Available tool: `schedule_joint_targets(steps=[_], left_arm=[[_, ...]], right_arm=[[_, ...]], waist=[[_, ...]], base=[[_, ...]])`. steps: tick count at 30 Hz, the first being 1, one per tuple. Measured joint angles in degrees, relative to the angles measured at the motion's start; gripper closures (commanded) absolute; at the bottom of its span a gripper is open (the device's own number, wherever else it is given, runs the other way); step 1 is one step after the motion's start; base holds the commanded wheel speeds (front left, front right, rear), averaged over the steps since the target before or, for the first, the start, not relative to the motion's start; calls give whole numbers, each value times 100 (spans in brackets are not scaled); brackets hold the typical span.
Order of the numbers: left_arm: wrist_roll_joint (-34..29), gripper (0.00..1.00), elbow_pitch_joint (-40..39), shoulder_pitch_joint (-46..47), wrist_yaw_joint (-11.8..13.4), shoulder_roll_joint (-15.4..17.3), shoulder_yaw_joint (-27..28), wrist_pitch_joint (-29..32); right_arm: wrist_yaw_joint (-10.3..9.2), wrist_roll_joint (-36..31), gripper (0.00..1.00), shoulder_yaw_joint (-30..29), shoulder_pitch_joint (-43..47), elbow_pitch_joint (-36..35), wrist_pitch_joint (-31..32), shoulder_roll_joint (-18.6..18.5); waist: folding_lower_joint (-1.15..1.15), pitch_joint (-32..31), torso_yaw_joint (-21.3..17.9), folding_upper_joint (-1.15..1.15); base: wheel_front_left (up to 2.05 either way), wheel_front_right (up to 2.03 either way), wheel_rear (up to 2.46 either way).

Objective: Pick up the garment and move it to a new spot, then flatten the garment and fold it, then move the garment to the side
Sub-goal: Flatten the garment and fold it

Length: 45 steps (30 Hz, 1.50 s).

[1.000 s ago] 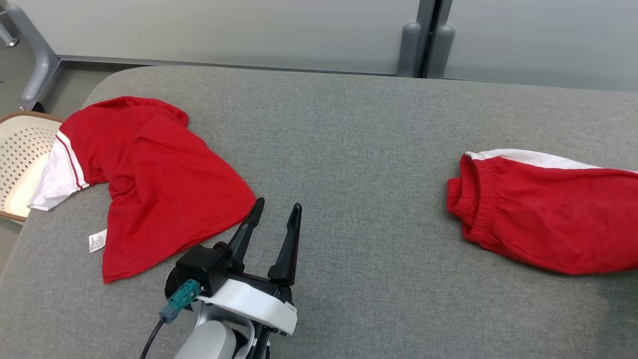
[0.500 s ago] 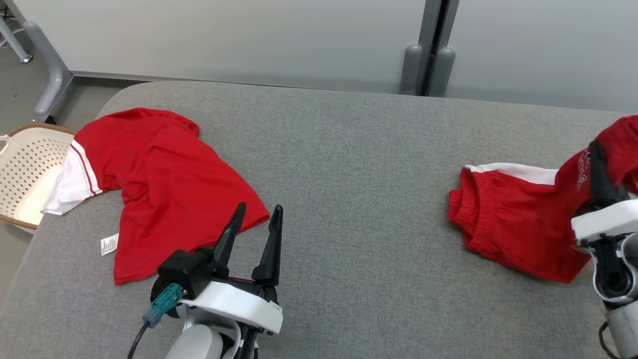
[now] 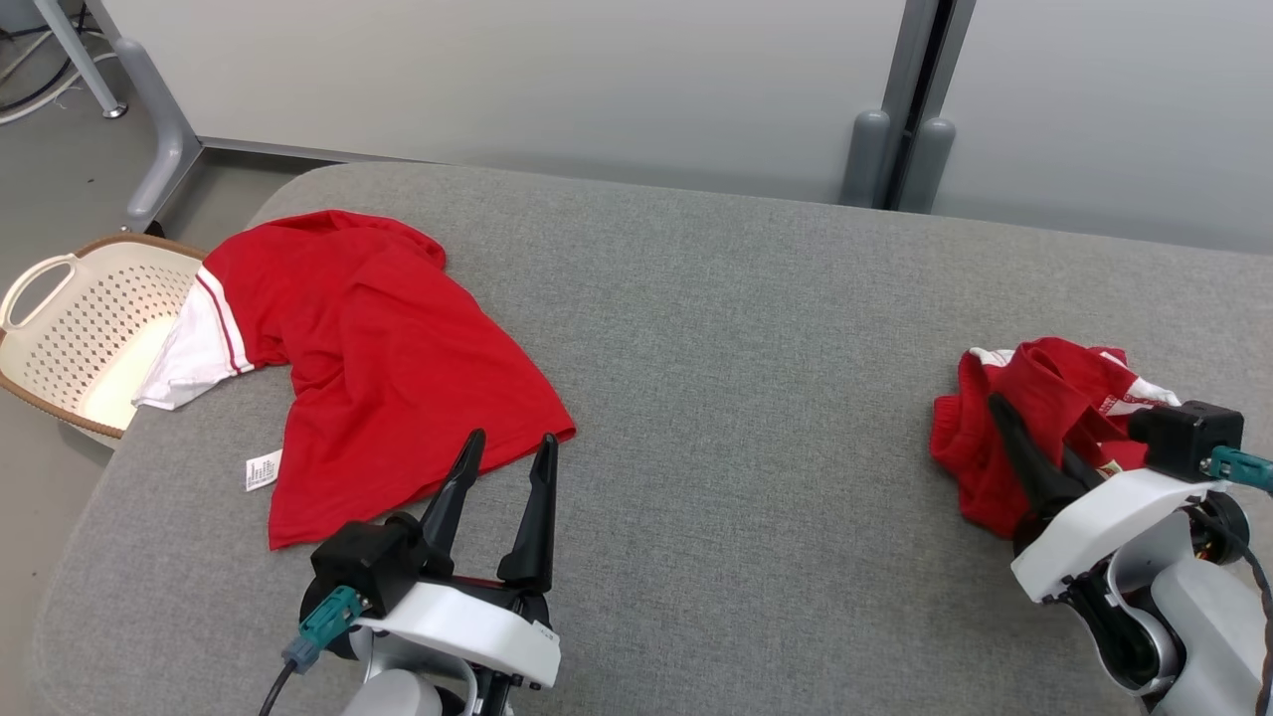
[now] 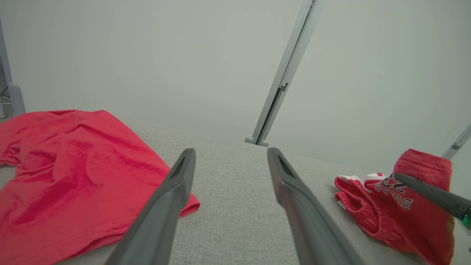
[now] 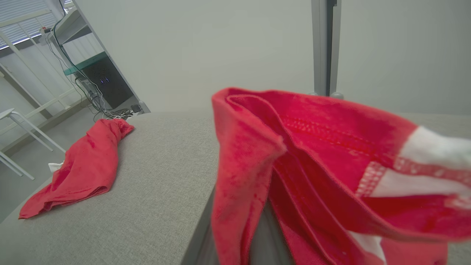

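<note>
Dark print on shorts point(image 3: 1054, 383) and shirt point(image 3: 378, 348) tag point(image 3: 262, 469) are unreadable. Shorts, flat at right a second ago, now sit bunched near right on table point(image 3: 736, 348), pinched by clenched right gripper point(image 3: 1000, 413). Left gripper point(image 3: 511, 438) is spread wide, holding nothing; shirt's white sleeve overhangs basket point(image 3: 60, 298) at left.

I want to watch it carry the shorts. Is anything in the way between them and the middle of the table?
Nothing visible. The right gripper is shut on the shorts; the shirt lies far off by the left gripper.
</note>
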<state>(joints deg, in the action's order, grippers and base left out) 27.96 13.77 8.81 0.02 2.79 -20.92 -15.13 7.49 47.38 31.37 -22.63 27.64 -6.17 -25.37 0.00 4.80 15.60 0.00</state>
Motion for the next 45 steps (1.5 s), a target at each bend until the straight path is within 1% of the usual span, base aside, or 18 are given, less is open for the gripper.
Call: schedule_joint_targets(steps=[3,4,5,6,13,20,23,26,31,36,39,41,42,45], left_arm=[[30,0,-8,-10,1,0,-27,0],[34,0,-13,-10,3,-2,-41,0],[40,0,-18,-10,4,-1,-54,0],[41,0,-20,-10,5,0,-60,0],[77,0,-34,10,51,-1,-107,0],[81,0,11,21,55,-2,-115,0],[65,0,23,21,55,-1,-69,0],[31,0,43,21,47,-2,-36,0],[-1,0,67,-2,12,-2,45,0],[-27,0,79,-38,3,0,111,0],[-64,0,66,-42,-13,0,137,0],[-73,0,37,-49,-21,-1,159,0],[-73,0,37,-49,-21,-1,159,0],[-82,0,-31,-69,-23,-1,218,0]], right_arm=[[0,46,100,207,-72,152,-105,22],[0,57,93,258,-105,205,-155,37],[0,58,44,309,-140,281,-185,53],[0,54,0,359,-171,353,-243,76],[0,79,0,635,-349,811,-500,343],[0,111,0,821,-446,1240,-676,643],[0,87,0,838,-448,1450,-669,758],[0,96,0,875,-443,1480,-625,859],[0,94,0,943,-374,1333,-610,966],[0,140,0,977,-194,884,-609,1000],[0,144,0,895,-96,494,-621,907],[0,118,0,759,-33,243,-670,779],[0,118,0,759,-33,243,-670,779],[0,-138,0,434,66,-18,-747,555]], waist=[[0,28,20,0],[0,42,22,0],[0,58,25,0],[0,76,27,0],[0,177,0,0],[0,160,-133,0],[0,114,-217,0],[0,55,-308,0],[0,-86,-492,0],[0,-246,-693,0],[0,-318,-828,0],[0,-359,-919,0],[0,-359,-919,0],[0,-410,-1061,0]], base=[[0,0,0],[0,0,0],[0,0,0],[0,0,0],[0,0,0],[0,0,0],[0,0,0],[0,0,0],[0,0,0],[0,0,0],[0,0,0],[0,0,0],[0,0,0],[0,0,0]])
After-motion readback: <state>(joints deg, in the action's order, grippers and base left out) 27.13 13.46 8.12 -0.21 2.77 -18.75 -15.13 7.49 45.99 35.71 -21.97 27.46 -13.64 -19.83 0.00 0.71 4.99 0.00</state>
